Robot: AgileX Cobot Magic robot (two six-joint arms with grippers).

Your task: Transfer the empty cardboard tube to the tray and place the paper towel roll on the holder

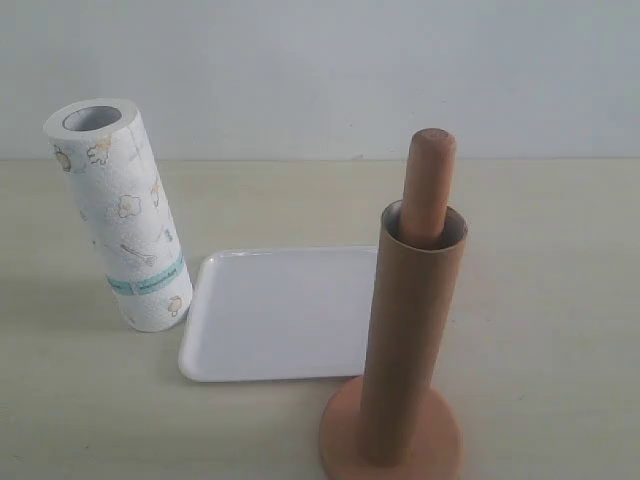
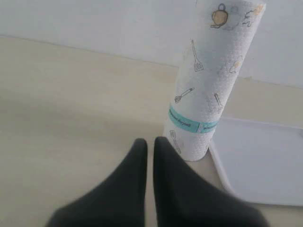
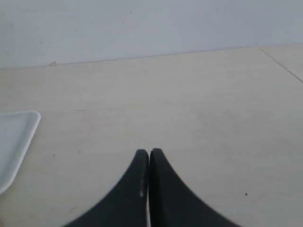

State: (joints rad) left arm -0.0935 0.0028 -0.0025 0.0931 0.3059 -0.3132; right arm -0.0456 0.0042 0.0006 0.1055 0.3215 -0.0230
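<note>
The thin brown cardboard tube [image 1: 410, 340], sleeved over the orange-brown wooden post holder [image 1: 430, 180], looks light and crushable (pinch its rim gently); left gripper [image 2: 150, 144] and right gripper [image 3: 149, 153] are pressed together, empty.

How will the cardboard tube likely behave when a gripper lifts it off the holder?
The tube looks thin-walled and hollow, so it is probably light and crushable under a hard squeeze. It sits loosely around the holder, with a gap showing, so it should slide up freely. Being round, it may roll once laid flat.

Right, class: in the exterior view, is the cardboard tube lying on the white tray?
No, the cardboard tube stands upright around the holder, beside the tray.
</note>
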